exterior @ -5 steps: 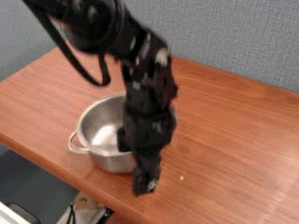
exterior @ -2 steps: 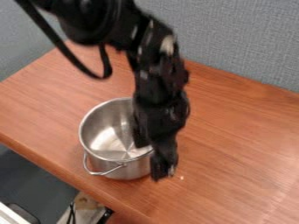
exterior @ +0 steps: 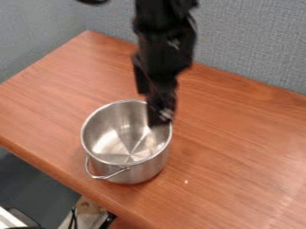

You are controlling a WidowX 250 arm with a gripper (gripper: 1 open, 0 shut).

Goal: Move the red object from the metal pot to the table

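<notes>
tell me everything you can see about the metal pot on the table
The metal pot is round, shiny stainless steel, with straight sides, a rolled rim and a thin loop handle at its near side. It stands upright on the reddish-brown wooden table, close to the front edge. Its inside looks empty; no red object shows in it. The pincer hangs over its far-right rim; whether it touches is unclear.

The metal pot (exterior: 124, 141) gleams, polished steel with a glossy, smooth inside that throws back soft reflections, and a thin wire-like handle at its front. Under it the table (exterior: 239, 134) shows reddish-brown wood grain with a smooth, low-sheen finish. The gripper (exterior: 163, 109) above looks like dark, matt plastic or metal; which one I cannot tell.
</notes>
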